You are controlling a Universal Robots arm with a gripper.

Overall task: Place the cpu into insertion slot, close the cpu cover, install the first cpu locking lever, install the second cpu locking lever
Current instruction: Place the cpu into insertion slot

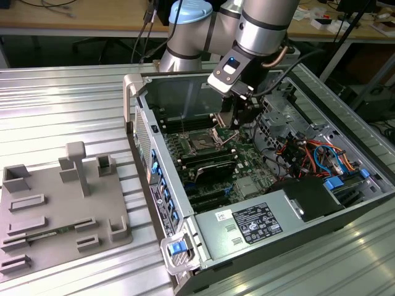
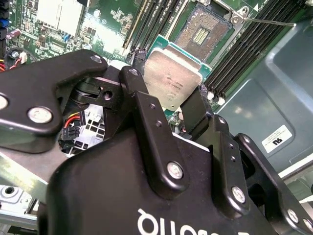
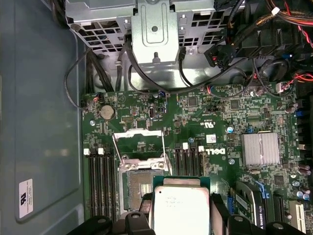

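The small flat square cpu w/ silvery-grey metal top [image 3: 181, 210] is clamped between the two fingers of the black gripper [image 2: 166, 98], which are drawn in narrow on opposite edges of the chip. It is held clear above the green circuit board [image 3: 195, 122] and is not yet seated. The insertion slot, a dark square socket w/ metal rim [image 3: 142, 188], is left uncovered just beside the cpu and is partly overlapped by the chip's edge in the first wrist view. In the exterior view the slot [image 1: 202, 143] is found toward the exterior view's left of the gripper [image 1: 237, 120], and lower. The cpu's edges are judged approx. parallel to the slot's. The cpu cover, a thin silvery hollow frame [image 3: 139, 144], is swung open on the slot's side nearest the gripper.
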